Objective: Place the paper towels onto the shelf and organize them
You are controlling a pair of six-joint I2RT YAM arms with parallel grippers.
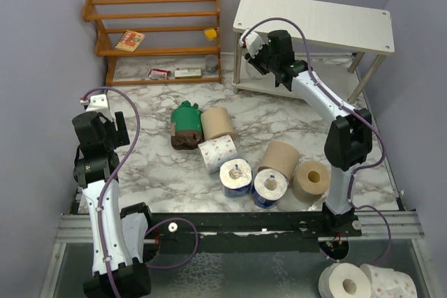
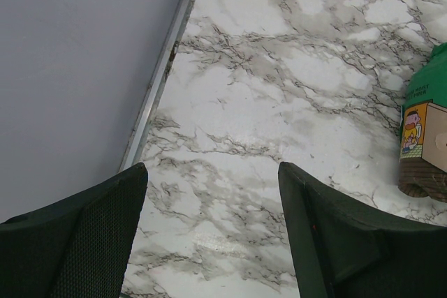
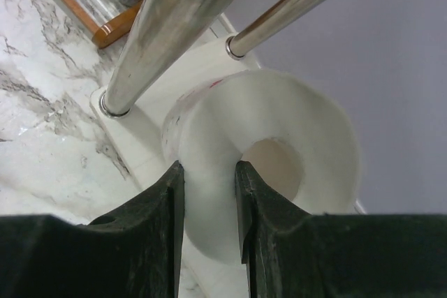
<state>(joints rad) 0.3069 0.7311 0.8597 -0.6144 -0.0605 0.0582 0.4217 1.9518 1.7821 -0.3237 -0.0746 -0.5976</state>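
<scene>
Right claw [image 3: 209, 171] pinching the wall of a white roll [image 3: 279, 116], one finger inside its hole, at the shelf's [image 1: 314, 22] bottom board.
The roll sits just beside the steel legs [image 3: 174, 26]; left claw [image 2: 213, 179] hangs spread over the marble table [image 2: 279, 68], green pack [image 2: 422, 102] nearby.

A robot lab cell: plain lilac-grey walls [image 1: 35, 33] box in a marble-patterned table [image 1: 154, 172]. A black rail [image 1: 244, 227] at the table's near edge carries a left arm [image 1: 94, 165] and a right arm [image 1: 318, 95].
</scene>
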